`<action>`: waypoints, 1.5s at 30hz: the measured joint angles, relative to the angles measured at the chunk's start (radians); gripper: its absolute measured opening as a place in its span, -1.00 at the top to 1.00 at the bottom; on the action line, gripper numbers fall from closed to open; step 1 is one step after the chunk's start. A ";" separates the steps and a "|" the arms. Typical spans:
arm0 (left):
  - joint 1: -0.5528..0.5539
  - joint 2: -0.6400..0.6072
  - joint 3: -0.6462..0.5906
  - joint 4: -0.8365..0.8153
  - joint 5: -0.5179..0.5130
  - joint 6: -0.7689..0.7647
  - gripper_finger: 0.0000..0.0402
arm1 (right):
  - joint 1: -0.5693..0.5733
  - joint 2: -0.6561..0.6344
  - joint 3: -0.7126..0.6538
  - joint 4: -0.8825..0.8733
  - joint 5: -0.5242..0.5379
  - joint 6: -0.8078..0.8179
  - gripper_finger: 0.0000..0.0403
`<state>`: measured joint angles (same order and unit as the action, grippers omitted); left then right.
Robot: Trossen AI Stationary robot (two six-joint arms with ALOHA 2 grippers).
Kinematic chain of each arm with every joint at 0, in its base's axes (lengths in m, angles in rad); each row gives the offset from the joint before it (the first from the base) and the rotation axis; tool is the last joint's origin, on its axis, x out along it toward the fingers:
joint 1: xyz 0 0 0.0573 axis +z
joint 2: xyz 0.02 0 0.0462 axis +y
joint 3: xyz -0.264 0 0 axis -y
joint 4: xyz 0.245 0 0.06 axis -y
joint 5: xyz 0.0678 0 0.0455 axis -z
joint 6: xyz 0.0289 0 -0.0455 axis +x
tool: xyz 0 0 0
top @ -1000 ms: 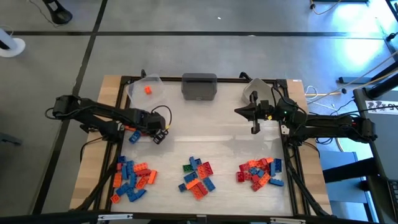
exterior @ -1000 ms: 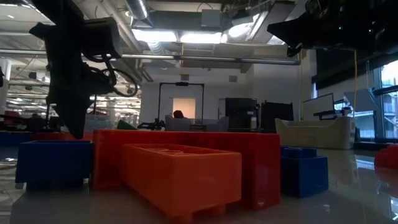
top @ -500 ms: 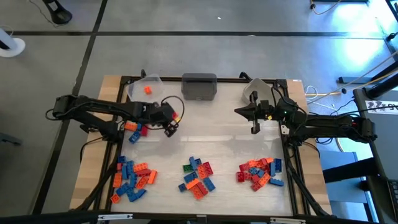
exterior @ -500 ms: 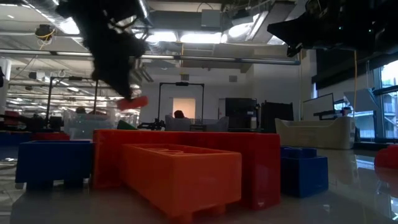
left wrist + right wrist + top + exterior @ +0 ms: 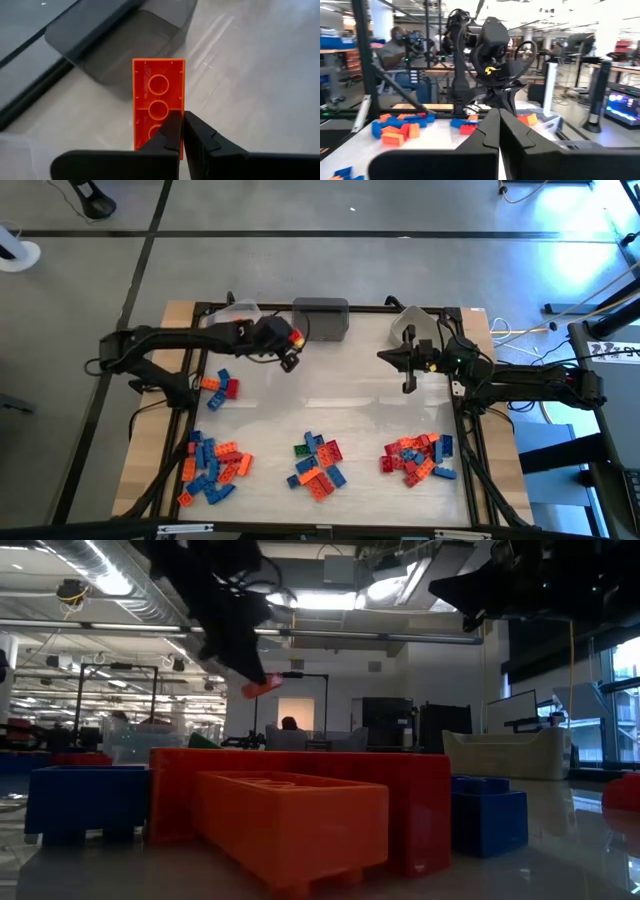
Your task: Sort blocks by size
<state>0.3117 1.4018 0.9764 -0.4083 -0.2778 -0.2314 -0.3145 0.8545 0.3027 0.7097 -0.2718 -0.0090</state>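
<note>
Though partly hidden, orange block [image 5: 158, 95] in left hand [image 5: 181, 131], perhaps.

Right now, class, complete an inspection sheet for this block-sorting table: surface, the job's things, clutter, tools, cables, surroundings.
Surface: pale table, bare in the middle.
Job's things: three block piles along the near edge; a few loose blocks at left.
Clutter: grey bin and two clear bins along the far edge.
Tools: left tool shut on an orange block beside the grey bin; right tool shut, empty, above the table.
Cables: loose cables off the table's right.
Surroundings: seated person, workshop benches.
</note>
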 joint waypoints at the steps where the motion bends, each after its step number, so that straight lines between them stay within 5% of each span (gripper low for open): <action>1: 0.013 0.024 0.022 0.002 0.002 0.014 1.00 | 0.000 0.000 0.000 0.000 0.000 0.000 0.97; 17: 0.173 0.388 0.288 0.074 0.049 0.186 1.00 | 0.000 0.000 0.000 -0.003 0.000 -0.023 0.97; 29: 0.216 0.415 0.290 0.140 0.050 0.210 0.91 | 0.000 0.000 0.000 -0.005 -0.001 -0.023 0.97; 45: 0.193 0.339 0.290 0.032 0.048 0.213 0.20 | 0.000 0.000 0.000 -0.006 -0.001 -0.023 0.97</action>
<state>0.5052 1.7412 1.2663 -0.3765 -0.2294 -0.0189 -0.3145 0.8547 0.3027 0.7036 -0.2726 -0.0315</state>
